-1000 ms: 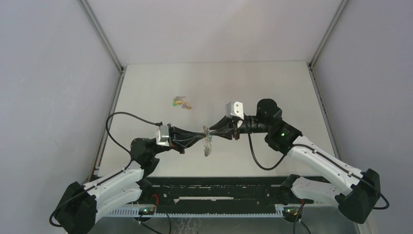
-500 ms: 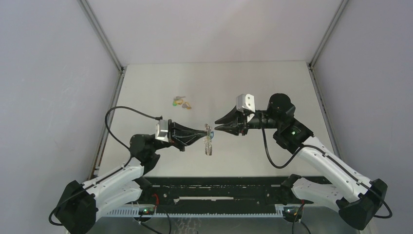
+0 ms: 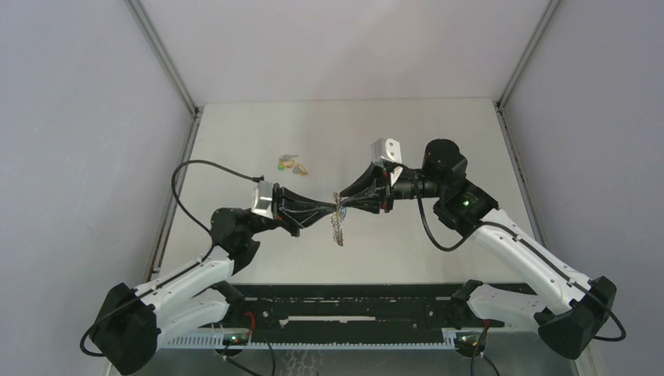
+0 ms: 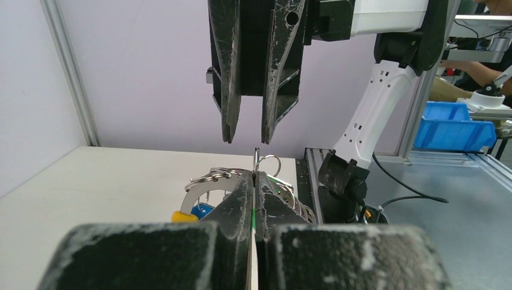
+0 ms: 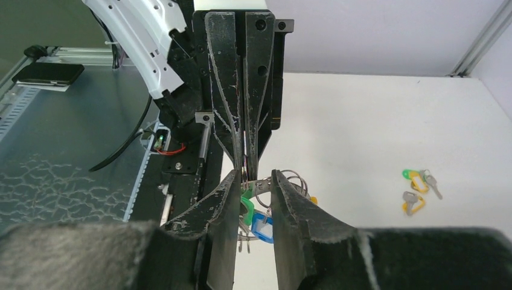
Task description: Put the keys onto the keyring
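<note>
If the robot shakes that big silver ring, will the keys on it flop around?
Probably: the coloured-headed keys dangle loosely from the thin silvery metal keyring pinched in the shut left gripper. The ring looks stiff, light, maybe slippery.

Passage between the left gripper (image 3: 332, 210) and right gripper (image 3: 342, 205) is being blocked by the keyring (image 3: 337, 225), and the table (image 3: 438, 133) beyond by loose keys (image 3: 291, 165).
</note>
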Robot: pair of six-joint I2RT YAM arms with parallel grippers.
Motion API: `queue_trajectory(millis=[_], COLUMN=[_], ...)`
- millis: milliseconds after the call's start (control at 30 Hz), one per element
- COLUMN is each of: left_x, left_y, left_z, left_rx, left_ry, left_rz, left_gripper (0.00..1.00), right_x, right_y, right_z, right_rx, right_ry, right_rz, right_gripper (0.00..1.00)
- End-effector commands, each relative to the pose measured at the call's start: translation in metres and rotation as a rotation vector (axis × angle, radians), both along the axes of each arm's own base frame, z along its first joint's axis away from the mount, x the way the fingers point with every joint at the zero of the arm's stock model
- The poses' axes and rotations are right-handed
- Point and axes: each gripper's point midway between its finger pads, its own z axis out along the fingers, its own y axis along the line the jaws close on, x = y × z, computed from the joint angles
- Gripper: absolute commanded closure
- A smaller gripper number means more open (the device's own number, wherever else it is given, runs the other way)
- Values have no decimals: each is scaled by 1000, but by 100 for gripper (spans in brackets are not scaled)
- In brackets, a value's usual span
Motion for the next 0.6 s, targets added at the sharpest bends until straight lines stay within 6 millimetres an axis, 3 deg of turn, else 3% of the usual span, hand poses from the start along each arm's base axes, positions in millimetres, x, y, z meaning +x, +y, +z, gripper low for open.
queue_trajectory(millis=[0,567], left_x=[-2,-3], left_y=[3,4], left_z=[41,47], left_rx=[-77,-74], left_ry=[-66,-69], left_rz=[-3,-2], left_gripper=[100,100], right_x=[-6,-7], right_y=[0,7], right_z=[21,4], right_rx=[25,-21], right_ry=[3,53], right_rz=[29,41], right_gripper=[76,82])
